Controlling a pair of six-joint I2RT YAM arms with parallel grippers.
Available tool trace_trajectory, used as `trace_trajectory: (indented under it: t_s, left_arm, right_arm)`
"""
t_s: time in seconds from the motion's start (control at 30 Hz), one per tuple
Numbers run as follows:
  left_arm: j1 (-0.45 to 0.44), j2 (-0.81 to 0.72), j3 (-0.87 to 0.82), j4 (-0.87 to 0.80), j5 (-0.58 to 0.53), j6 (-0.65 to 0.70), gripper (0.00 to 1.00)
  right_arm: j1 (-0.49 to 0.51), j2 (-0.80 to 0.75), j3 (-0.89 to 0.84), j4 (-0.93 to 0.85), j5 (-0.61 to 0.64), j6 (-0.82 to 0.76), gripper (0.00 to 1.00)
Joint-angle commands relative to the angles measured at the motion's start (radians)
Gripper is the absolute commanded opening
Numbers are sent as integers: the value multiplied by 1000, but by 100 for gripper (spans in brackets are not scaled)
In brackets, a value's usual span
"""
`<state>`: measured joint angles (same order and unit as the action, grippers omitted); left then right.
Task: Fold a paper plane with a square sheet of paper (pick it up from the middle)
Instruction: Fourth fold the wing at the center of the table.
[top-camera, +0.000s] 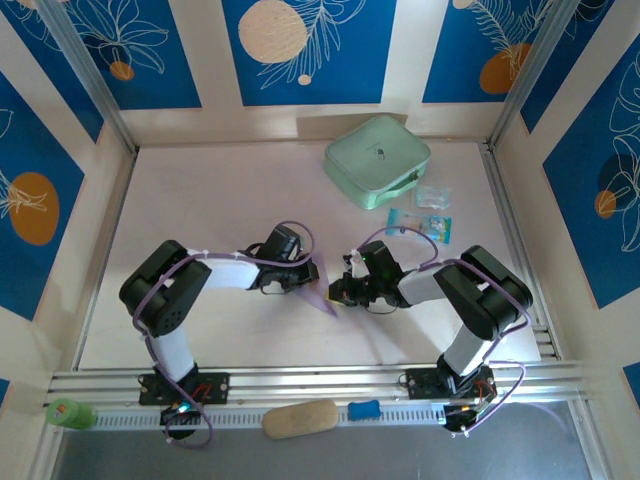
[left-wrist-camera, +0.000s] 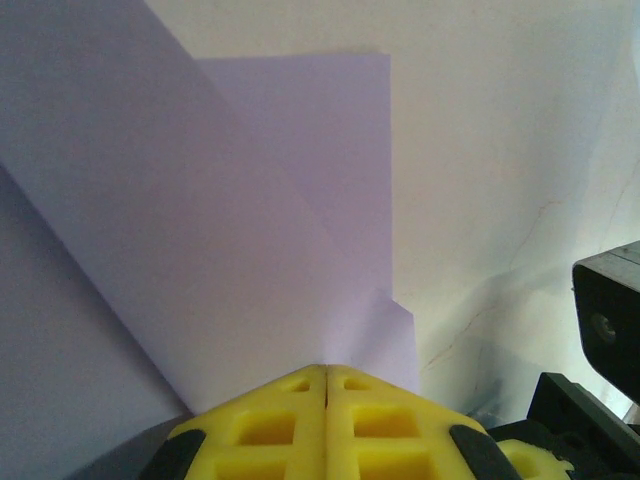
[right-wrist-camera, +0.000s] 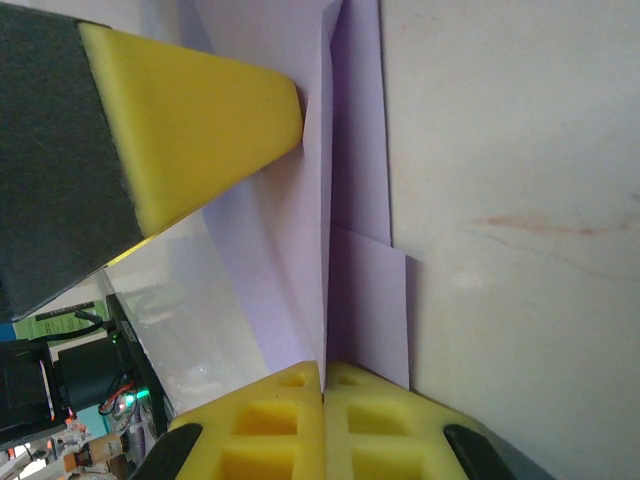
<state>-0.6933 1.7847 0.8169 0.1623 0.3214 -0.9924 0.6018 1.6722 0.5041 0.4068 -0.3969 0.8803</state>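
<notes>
At table centre: folds begun, plane unfinished

Mid-table, my left gripper from nine o'clock and right gripper from three both pinch shut on the lavender paper. Diagonal folds show; wings, I judge, remain. Bare table opens toward ten o'clock; mint-green case and blue packets crowd one o'clock.
</notes>
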Motion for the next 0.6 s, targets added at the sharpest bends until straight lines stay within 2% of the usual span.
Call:
trace_trajectory:
  t_s: [0.0,0.37,0.57]
  left_arm:
    - [-9,33,22,-50,-12,21,2]
    - [-9,58,28,-92,-3,31,2]
    - [-9,59,33,-103,-3,38,1]
  right_arm:
    - [-2,31,-8,-94,24,-15,3]
    - [-2,28,-6,-95,18,-11,4]
    - [-2,-16,-10,-128,6,-16,8]
